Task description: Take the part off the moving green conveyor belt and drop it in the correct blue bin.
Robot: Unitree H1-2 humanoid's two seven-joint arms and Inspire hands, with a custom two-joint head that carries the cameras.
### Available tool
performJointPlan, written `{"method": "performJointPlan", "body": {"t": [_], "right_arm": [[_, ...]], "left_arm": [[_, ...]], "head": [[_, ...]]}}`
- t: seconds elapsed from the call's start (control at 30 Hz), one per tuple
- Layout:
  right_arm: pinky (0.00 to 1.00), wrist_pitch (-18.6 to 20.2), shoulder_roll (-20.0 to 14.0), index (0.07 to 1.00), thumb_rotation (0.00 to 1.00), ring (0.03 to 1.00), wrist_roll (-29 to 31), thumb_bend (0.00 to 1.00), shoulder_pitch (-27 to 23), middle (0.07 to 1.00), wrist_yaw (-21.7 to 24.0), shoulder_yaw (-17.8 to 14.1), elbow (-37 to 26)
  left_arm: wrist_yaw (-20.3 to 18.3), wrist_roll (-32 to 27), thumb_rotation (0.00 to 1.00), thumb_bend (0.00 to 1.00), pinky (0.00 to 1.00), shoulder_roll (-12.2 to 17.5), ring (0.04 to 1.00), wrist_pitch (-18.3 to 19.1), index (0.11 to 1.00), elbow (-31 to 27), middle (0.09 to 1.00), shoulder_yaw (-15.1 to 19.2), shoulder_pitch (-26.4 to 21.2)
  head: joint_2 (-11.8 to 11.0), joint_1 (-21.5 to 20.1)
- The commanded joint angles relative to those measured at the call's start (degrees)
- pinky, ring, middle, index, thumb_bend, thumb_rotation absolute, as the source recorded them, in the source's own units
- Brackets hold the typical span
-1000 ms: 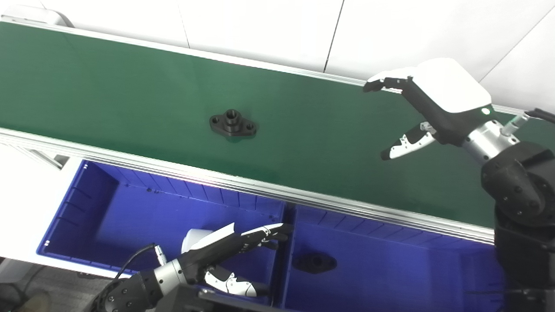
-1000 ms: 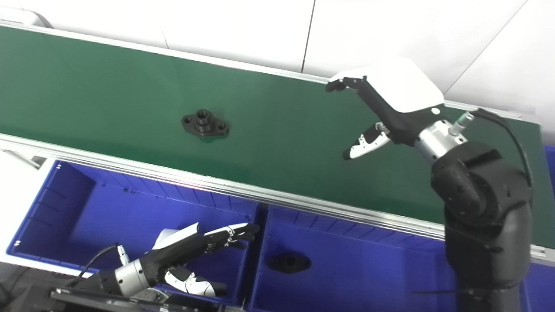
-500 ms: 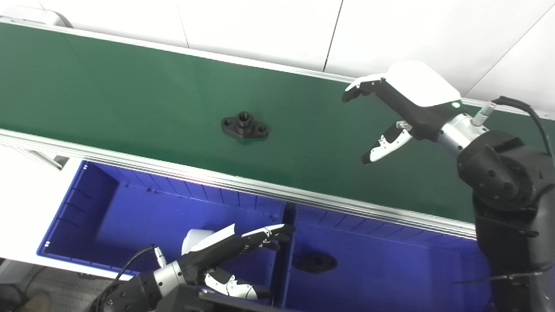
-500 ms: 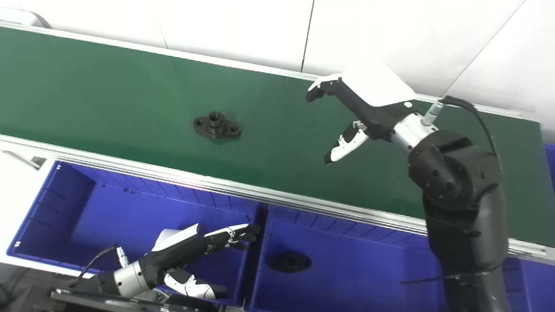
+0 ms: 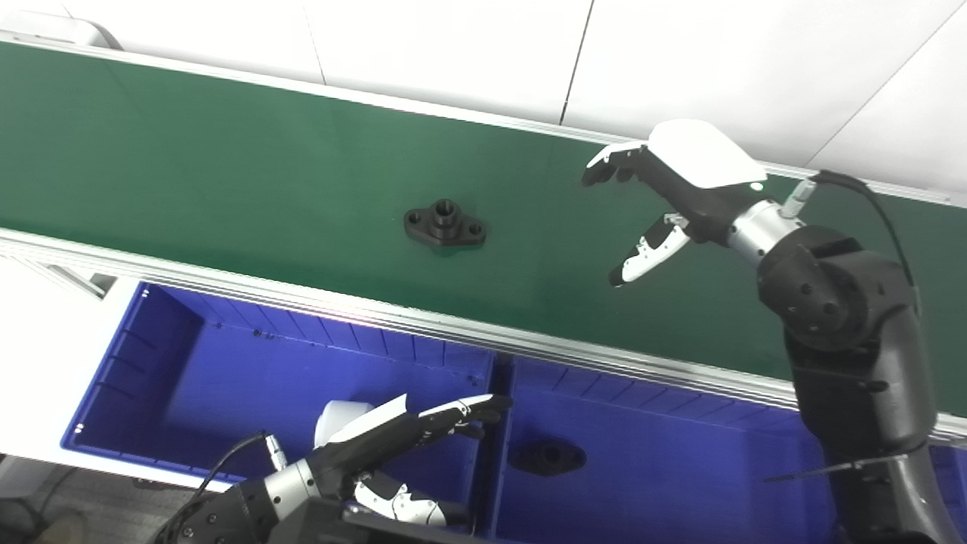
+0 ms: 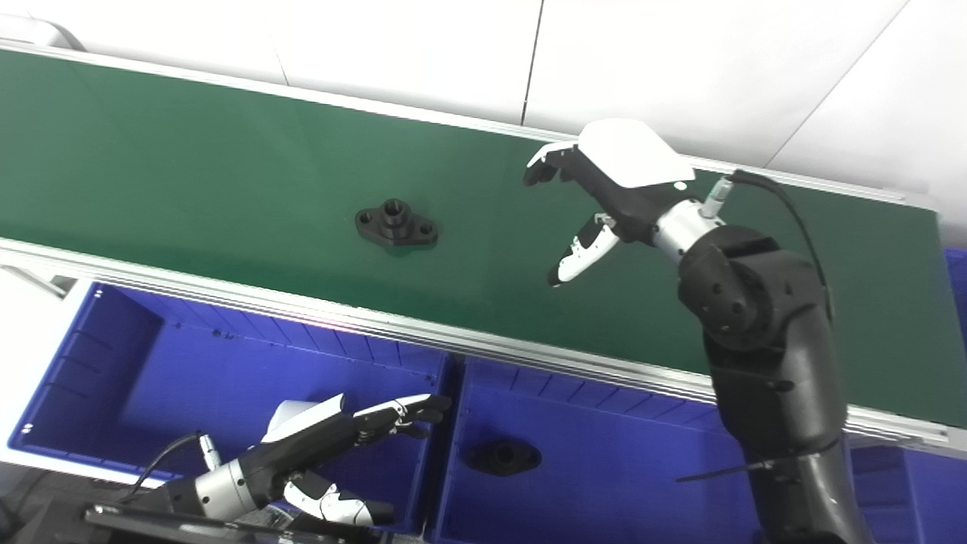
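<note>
Fingers point(image 5: 604, 168) of my right hand point(image 5: 665, 198) are spread wide apart from the thumb, holding nothing, poised over the green conveyor belt point(image 5: 227, 174) toward its right end. From the left eye view, the part point(image 5: 445, 225), a black flanged piece with a raised hub, lies flat on the belt, nearer its near edge than its far one and well apart from my right hand. My left hand point(image 5: 393, 446) idles low over the left blue bin point(image 5: 151, 355), fingers stretched out and apart, empty, its fingertips reaching the divider beside the right blue bin point(image 5: 680, 468), where another black part point(image 5: 548, 458) already lies

From the right eye view, the same part point(image 6: 397, 224) sits clear of both belt rails, so nothing blocks a descent. I judge the step as intercepting: I would lower the open right hand to belt level in the part's path, straddle the hub with fingers on the far side and thumb on the near side, and close only once the flange is between them, allowing for belt motion
</note>
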Motion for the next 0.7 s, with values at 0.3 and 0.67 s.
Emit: {"method": "performJointPlan", "body": {"t": [0.3,0.67], "right_arm": [[0.65,-0.64,2.9,0.724,0.14,0.692,0.01,0.91,-3.04,0.693,-9.49,1.0,6.41],[0.62,-1.63,2.67,0.717,0.16,0.677,1.27,0.92,-4.33,0.688,-15.47,2.6,13.54]], "left_arm": [[0.24,-0.68,0.38,0.37,0.88,0.9,0.944,-1.03,0.955,-1.56,0.977,0.43,0.6],[0.52,-0.84,0.37,0.37,0.88,0.44,0.943,-1.18,0.956,-1.43,0.976,0.46,0.71]], "head": [[-0.03,0.0],[0.02,0.19]]}}
